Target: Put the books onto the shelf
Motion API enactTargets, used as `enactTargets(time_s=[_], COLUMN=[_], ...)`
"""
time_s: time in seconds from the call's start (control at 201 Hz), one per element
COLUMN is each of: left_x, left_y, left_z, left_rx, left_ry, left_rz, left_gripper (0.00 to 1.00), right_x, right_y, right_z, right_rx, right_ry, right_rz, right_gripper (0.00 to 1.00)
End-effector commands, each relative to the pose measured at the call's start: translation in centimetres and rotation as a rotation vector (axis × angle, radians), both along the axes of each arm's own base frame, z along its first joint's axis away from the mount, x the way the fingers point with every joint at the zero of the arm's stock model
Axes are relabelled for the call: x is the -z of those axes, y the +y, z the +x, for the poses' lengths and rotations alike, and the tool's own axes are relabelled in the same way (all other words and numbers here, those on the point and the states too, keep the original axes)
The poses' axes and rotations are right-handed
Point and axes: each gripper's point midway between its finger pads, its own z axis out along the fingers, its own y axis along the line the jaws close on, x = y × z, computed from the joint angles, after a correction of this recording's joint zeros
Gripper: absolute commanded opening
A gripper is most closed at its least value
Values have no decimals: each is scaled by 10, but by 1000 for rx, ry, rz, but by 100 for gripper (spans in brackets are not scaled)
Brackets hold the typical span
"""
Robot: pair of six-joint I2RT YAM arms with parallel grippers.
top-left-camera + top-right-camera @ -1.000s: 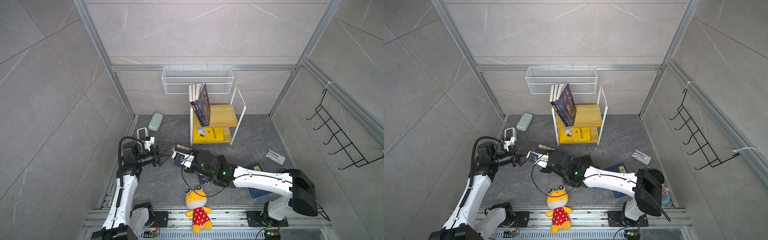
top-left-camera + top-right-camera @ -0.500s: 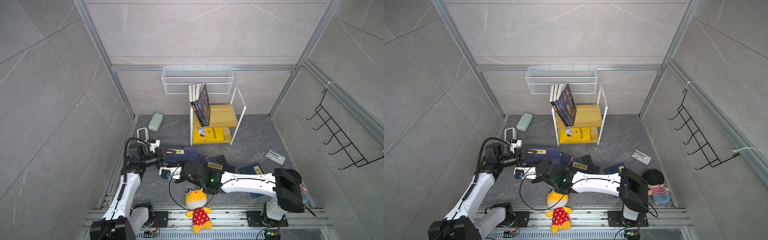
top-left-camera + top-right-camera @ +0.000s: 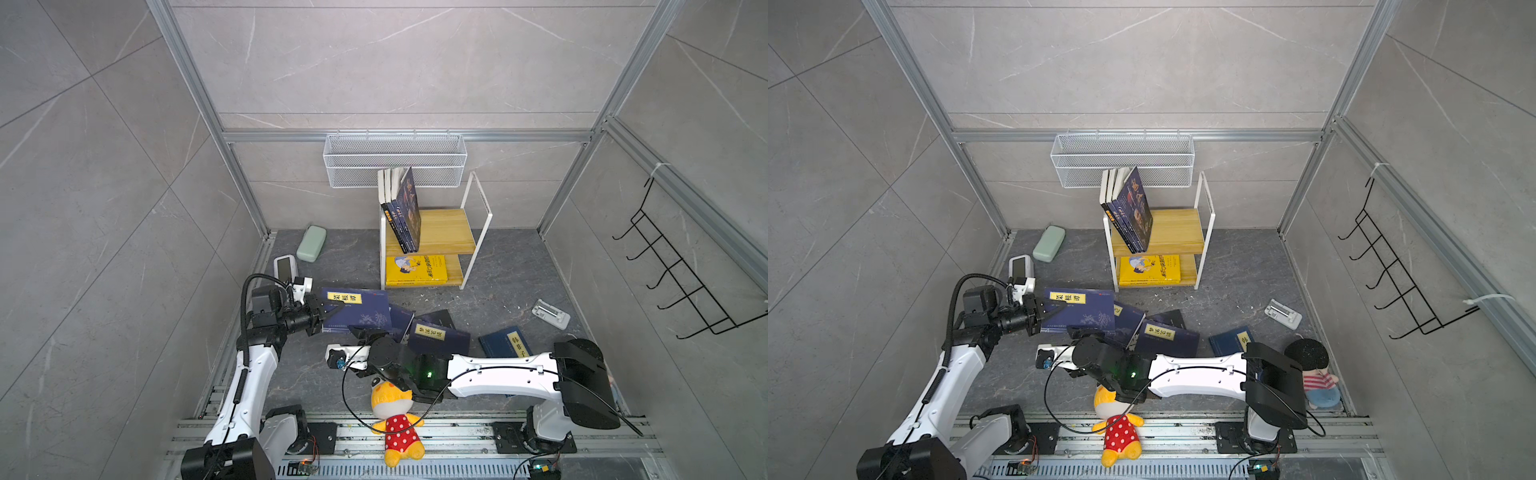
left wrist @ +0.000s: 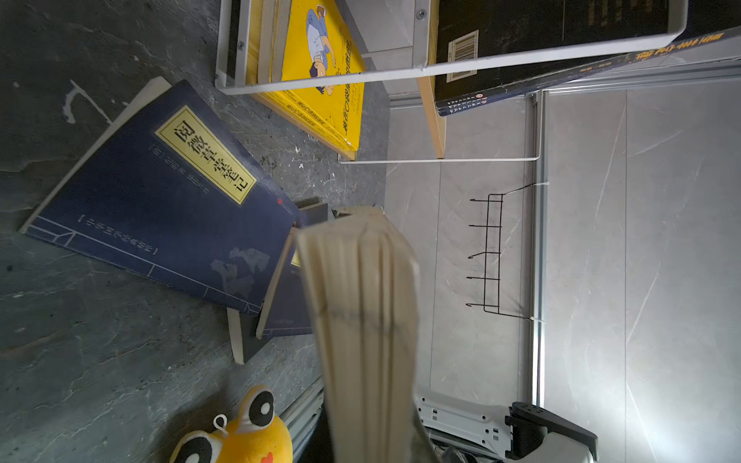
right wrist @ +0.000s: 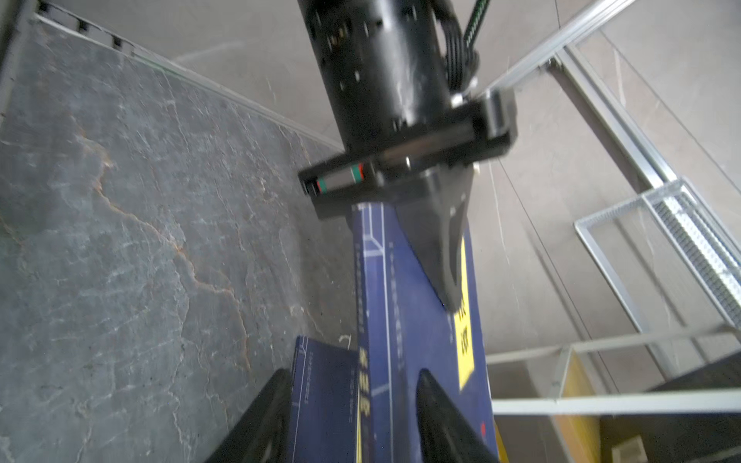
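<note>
My left gripper (image 3: 330, 309) (image 3: 1054, 309) is shut on one edge of a navy book (image 3: 361, 311) (image 3: 1086, 313) with a yellow title label, held well above the floor. Its cream page edges (image 4: 361, 312) fill the left wrist view and hide the fingers. My right gripper (image 3: 365, 332) (image 5: 353, 421) stands open at the book's opposite edge, a finger on each side. More navy books (image 3: 438, 334) lie on the floor. The shelf (image 3: 440, 226) (image 3: 1177, 228) holds leaning dark books (image 3: 403, 212) on top and a yellow one (image 3: 415, 270) below.
A yellow plush toy (image 3: 392, 411) lies under the right arm by the front rail. A green case (image 3: 311, 243) and a white device (image 3: 286, 268) sit at the back left. A wire basket (image 3: 395, 160) hangs above the shelf. A second doll (image 3: 1312, 370) lies at the right.
The left gripper reached the book and shut on it. The right gripper, which had been shut on the book, has opened, and the right arm has swung toward the front.
</note>
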Motion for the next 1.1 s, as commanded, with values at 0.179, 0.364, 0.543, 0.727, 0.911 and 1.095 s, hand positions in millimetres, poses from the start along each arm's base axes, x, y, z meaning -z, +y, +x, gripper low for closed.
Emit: enactTargets(time_s=[0.179,0.364,0.543,0.727,0.911,1.095], left_x=[-23,-23,-26,-29,-33,-26], left_y=[3,5,4,8,33,60], left_z=[0,0,-1,-4,-7,-12], left_rx=[12,1,6,-6,-38,-96], left_ry=[-113,-124,-127,-177,-379,-495], left_rz=[13,28,29,110,515,793], left_gripper=[0,0,0,0,42,49], right_x=[4,13,6,2,-5,-3], right_y=[-23,-18,-10,-19,-49,-85], right_z=[31,54,73,88,89,84], right_rx=[222,284,324,367,371,368], right_ry=[-77,-100,-138,-213,-208,-211], right_rz=[-3,-6,-10,-55,-43,-73], right_gripper=[55,52,41,0,0,0])
